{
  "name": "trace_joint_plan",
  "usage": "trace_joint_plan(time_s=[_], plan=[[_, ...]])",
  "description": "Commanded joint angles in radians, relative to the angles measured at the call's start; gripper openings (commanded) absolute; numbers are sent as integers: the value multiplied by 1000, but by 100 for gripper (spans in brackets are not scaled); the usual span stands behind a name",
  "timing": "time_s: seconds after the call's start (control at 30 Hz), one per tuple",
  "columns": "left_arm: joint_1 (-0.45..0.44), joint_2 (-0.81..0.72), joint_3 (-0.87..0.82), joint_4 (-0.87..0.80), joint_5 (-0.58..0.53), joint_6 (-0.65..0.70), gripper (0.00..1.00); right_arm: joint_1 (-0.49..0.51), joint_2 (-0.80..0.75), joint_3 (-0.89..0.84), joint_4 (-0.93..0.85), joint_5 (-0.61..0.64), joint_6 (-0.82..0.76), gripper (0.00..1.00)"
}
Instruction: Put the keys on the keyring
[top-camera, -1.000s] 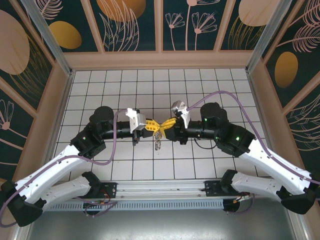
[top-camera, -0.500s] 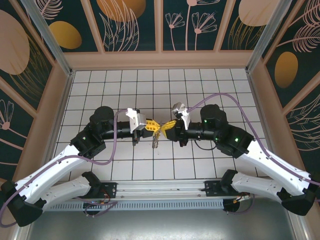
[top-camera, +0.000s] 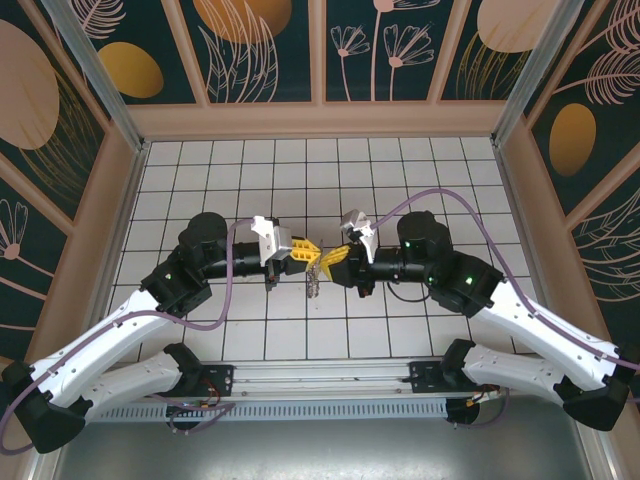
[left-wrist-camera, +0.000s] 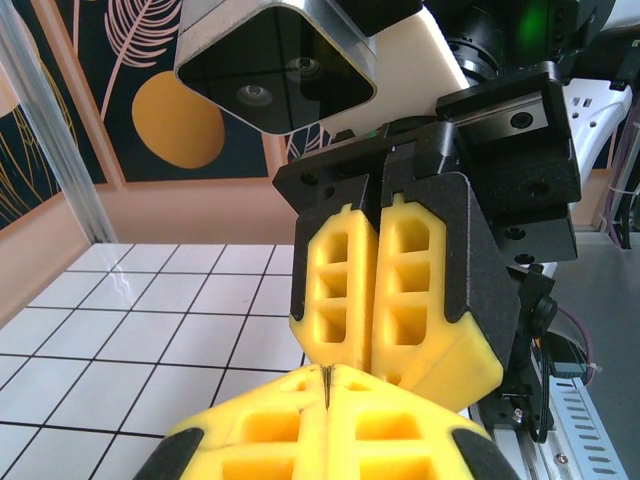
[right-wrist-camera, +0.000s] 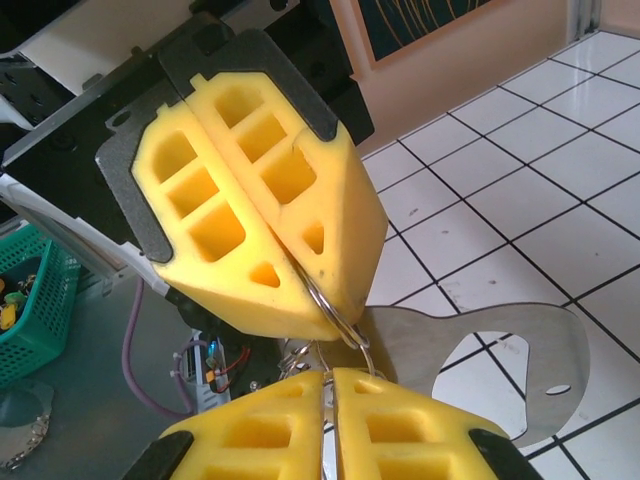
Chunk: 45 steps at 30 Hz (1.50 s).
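**Keyring (right-wrist-camera: 338, 322).** A thin grey wire loop, held above the table at the middle of the scene, where the two grippers meet tip to tip.

**Right wrist view.**
- The loop comes out of the seam between the yellow pads of the left gripper (right-wrist-camera: 325, 300), which is clamped on it.
- The loop's lower arc reaches the tips of the right gripper (right-wrist-camera: 328, 400).
- The right gripper's pads are still closing, with a narrow gap between them. Whether wire or key lies in that gap cannot be told.
- A flat silvery key (right-wrist-camera: 415, 345) with a cut-out head lies level just right of the loop, its narrow end at the wire.
- A green basket (right-wrist-camera: 35, 300) stands off the table's near side, behind the left gripper.

**Left wrist view.** A dark sliver of metal stands in the seam of the left gripper's own pads. The right gripper's pads are directly above it.

**Top view.**
- The keys (top-camera: 313, 286) hang as a small cluster just near of the meeting point. Whether they touch the white tiled table (top-camera: 400, 170) cannot be told.
- Open rows of tiles lie between the grippers and the far wall, and to the left and right of both arms.
- Patterned wall panels (top-camera: 260, 40) bound the far, left and right sides.
- A metal rail (top-camera: 320, 372) runs along the near edge between the arm bases.
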Motion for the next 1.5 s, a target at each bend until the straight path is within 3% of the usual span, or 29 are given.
trace_joint_plan(time_s=[0.0, 0.2, 0.77, 1.1, 1.27, 1.47], plan=[[-2, -12, 41, 55, 13, -1, 0, -2, 5, -21, 65, -23, 14, 8], [-2, -15, 45, 45, 15, 7, 0, -6, 2, -43, 115, -22, 29, 0], [-2, -39, 53, 75, 133, -28, 0, -45, 34, -31, 141, -9, 62, 0], [-1, -51, 51, 82, 140, -37, 0, -28, -17, -24, 97, -2, 20, 0], [-2, -46, 60, 84, 108, -37, 0, 1, -112, -9, 37, 100, -7, 26], [-2, -39, 62, 70, 23, -11, 0, 19, -163, -42, 106, 52, 39, 38]])
